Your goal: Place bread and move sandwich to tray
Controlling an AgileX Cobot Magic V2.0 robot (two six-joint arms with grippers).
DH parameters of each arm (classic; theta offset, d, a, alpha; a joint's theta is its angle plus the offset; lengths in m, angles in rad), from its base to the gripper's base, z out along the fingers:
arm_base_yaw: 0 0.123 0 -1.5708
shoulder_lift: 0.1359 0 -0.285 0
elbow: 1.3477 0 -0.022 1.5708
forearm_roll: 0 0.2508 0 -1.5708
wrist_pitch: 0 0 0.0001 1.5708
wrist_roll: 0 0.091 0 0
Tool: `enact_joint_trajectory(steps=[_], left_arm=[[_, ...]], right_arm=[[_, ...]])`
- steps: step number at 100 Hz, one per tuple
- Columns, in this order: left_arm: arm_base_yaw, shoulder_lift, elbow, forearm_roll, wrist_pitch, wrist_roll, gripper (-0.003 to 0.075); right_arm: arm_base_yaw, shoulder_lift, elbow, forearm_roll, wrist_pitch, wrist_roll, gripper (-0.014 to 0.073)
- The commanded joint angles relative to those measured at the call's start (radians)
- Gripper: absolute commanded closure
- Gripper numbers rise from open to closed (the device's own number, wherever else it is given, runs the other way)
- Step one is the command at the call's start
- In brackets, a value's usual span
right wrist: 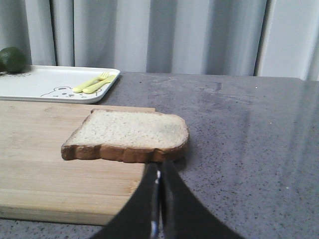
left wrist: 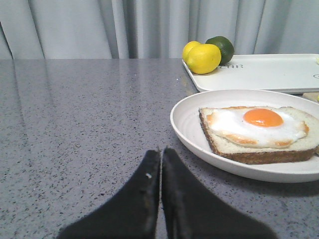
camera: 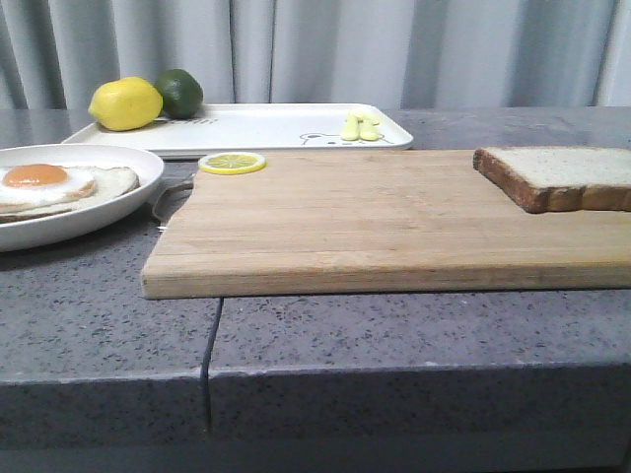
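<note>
Resting on the right end of the cutting board [camera: 375,219], the bread [camera: 562,175] lies flat, its far end overhanging the board's right edge; the right wrist view [right wrist: 130,133] makes that overhang plain, while the front view cuts the slice at the frame's edge. Neither arm shows in the front view. Each wrist view alone shows its own gripper: the left gripper [left wrist: 160,158] with dark fingers pressed together, holding nothing, low over bare tabletop [left wrist: 84,129] just beside the plate [left wrist: 185,124]; the right gripper [right wrist: 159,172] likewise closed on nothing, its tips just in front of the bread's crust, whether touching it I cannot tell.

The sandwich [left wrist: 259,132], so far one slice topped with a fried egg, sits on the plate at the tabletop's left side, near the board's left end. The tray [camera: 266,126] lies at the back edge behind the board, carrying a lemon [camera: 125,103] and a lime [camera: 179,92] at its left end and pale yellow cutlery [camera: 360,128] toward its right. A lemon slice [camera: 232,163] lies on the board's back left corner. Grey speckled stone forms the tabletop, with a seam running to its front edge; grey curtains [camera: 325,49] hang behind.
</note>
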Motion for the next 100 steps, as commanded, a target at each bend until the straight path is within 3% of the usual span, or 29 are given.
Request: enact_joint_trajectory(steps=[1, 100], left_arm=[[-0.001, -0.030, 0.016, -0.008, -0.075, -0.003, 0.0740], [-0.001, -0.030, 0.016, -0.008, -0.103, -0.003, 0.0740]], right_arm=[[0.003, -0.020, 0.003, -0.003, -0.073, -0.005, 0.0661], [0.003, -0.020, 0.003, -0.003, -0.093, -0.005, 0.0661]])
